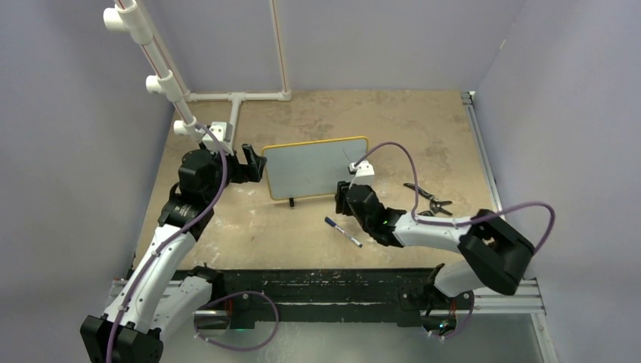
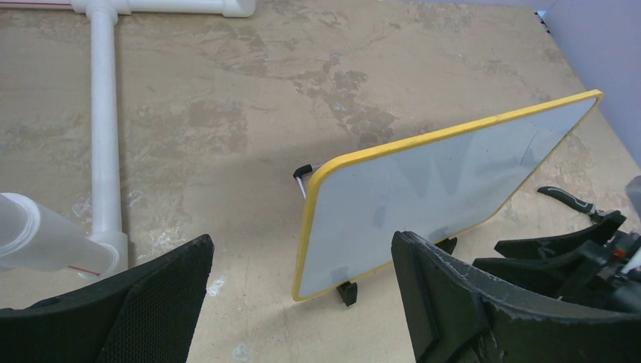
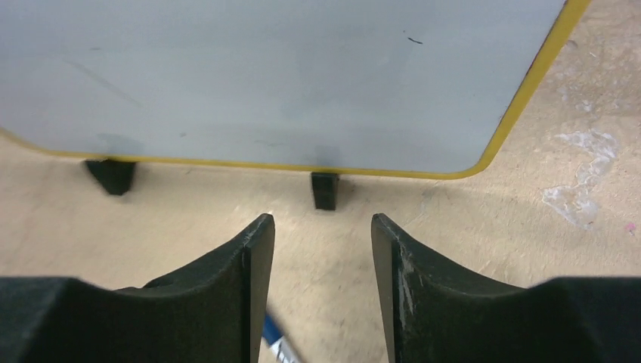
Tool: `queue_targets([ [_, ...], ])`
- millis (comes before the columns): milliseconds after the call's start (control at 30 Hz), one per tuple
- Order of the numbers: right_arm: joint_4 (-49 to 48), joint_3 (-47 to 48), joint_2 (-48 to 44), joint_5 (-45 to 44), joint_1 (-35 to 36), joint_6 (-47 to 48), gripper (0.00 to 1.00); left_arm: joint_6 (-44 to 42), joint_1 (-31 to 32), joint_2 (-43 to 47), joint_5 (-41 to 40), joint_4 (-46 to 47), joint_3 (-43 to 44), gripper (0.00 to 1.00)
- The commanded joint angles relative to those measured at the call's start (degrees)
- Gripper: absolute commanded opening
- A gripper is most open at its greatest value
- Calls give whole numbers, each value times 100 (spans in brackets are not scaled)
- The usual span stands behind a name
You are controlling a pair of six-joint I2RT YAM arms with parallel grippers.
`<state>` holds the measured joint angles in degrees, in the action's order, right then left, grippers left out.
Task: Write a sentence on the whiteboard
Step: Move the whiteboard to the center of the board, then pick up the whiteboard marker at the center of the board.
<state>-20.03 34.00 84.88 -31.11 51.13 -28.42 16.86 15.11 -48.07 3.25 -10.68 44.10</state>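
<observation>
The whiteboard (image 1: 317, 168) stands upright on two black feet mid-table, with a yellow frame and a blank face; no sentence shows on it. It also shows in the left wrist view (image 2: 431, 189) and the right wrist view (image 3: 287, 76). A blue-and-white marker (image 1: 343, 231) lies flat on the table in front of the board; its end shows between my right fingers (image 3: 278, 344). My left gripper (image 1: 255, 164) is open and empty at the board's left edge. My right gripper (image 1: 344, 195) is open and empty, low in front of the board's right part, above the marker.
Black-handled pliers (image 1: 428, 200) lie to the right of the board, also in the left wrist view (image 2: 567, 200). A white PVC pipe frame (image 1: 238, 98) runs along the back and up the left side. Purple walls close in the table.
</observation>
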Motion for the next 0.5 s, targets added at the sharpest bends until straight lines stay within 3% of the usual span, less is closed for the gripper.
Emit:
queue_targets([
  [0, 618, -175, -810, 896, 55, 150, 54, -105, -26, -76, 236, 242, -44, 88],
  [233, 1516, -371, -1714, 2599, 79, -98, 62, -350, -26, 9, 187, 90, -45, 88],
  [467, 2503, -292, -1624, 2355, 165, -410, 59, -361, -26, -87, 178, 24, -30, 88],
])
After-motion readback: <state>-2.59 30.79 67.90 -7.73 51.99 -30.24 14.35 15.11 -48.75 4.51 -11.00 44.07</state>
